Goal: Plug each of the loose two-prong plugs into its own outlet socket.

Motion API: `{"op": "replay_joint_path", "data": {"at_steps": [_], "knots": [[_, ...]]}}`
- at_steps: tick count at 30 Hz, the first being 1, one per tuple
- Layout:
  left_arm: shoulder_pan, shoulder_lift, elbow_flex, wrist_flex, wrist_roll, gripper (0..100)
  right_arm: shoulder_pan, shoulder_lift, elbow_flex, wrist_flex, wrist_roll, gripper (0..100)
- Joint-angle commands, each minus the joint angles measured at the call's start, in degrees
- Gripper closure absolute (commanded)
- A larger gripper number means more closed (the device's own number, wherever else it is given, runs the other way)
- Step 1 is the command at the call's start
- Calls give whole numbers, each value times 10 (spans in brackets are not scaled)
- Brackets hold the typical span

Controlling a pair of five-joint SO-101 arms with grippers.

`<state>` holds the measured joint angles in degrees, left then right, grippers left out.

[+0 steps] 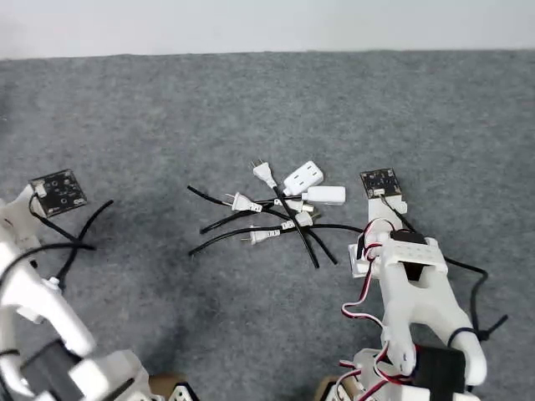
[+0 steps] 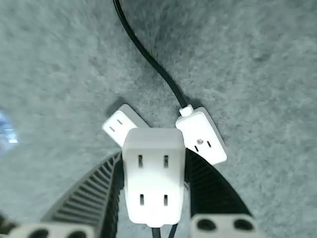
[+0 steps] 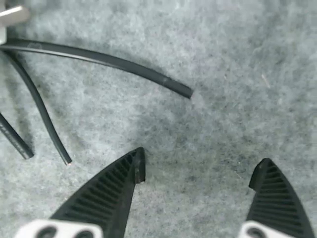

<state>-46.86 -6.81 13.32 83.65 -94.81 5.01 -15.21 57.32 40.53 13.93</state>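
Note:
Several white two-prong plugs on short black cords lie in a heap at mid-table: one plug [image 1: 264,173] at the back, another [image 1: 242,202] to its left, a third [image 1: 262,236] in front. Two white outlet sockets [image 1: 303,177] [image 1: 325,195] lie at the heap's right. In the left wrist view my left gripper [image 2: 154,186] is shut on a white outlet socket [image 2: 153,178], slots facing the camera, with two more sockets [image 2: 120,124] [image 2: 203,141] on the carpet just beyond. My right gripper [image 3: 198,173] is open over bare carpet near cut cord ends [image 3: 183,90]. The right arm [image 1: 410,276] stands right of the heap.
Grey carpet [image 1: 276,109] covers the whole table up to a pale wall at the back. The left arm [image 1: 38,292] stands at the far left edge, its own black cable [image 1: 84,230] looping beside it. Open carpet lies behind the heap and between it and the left arm.

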Motion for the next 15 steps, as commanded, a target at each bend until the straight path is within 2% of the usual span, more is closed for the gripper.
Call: {"op": "replay_joint_path", "data": {"at_steps": [1, 5, 10, 15], "knots": [[-11, 55, 1, -52, 17, 987, -6, -1, -14, -10, 6, 660], [-11, 73, -22, -52, 55, 965, -6, -1, -14, -10, 6, 660], [-15, 73, -34, -52, 83, 777, -6, -1, -14, -10, 6, 660], [-11, 73, -41, -48, 93, 776, -6, -1, -14, -10, 6, 660]]}}
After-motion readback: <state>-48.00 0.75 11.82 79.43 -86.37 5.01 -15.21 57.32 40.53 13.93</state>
